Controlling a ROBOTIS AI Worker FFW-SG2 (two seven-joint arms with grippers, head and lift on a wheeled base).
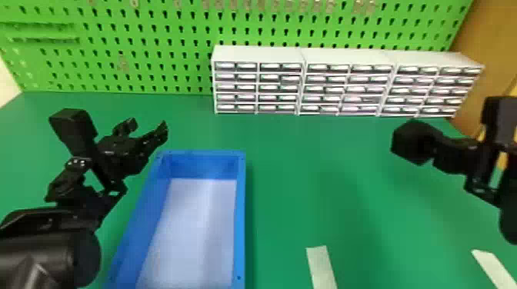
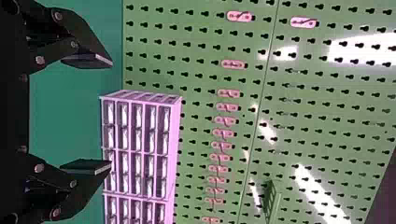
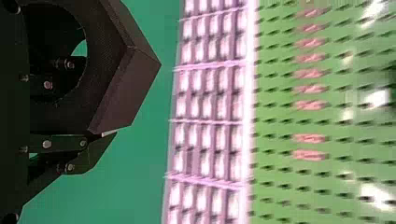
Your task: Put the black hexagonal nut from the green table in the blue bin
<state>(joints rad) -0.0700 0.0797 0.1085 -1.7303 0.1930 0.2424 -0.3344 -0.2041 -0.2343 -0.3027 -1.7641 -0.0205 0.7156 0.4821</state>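
Head view: the right hand [image 1: 436, 151] is closed on the black nut [image 1: 411, 141]

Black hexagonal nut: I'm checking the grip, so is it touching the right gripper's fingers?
Touching. In the right wrist view, one of the right fingers lies against a flat side of the black hexagonal nut.

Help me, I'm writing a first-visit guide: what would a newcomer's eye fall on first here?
Probably the long blue bin, bright against the green table, left of centre in the head view. Next would come the chunky black hexagonal nut, held in the right tool toward the right. Behind, white drawer units line up before a green pegboard.
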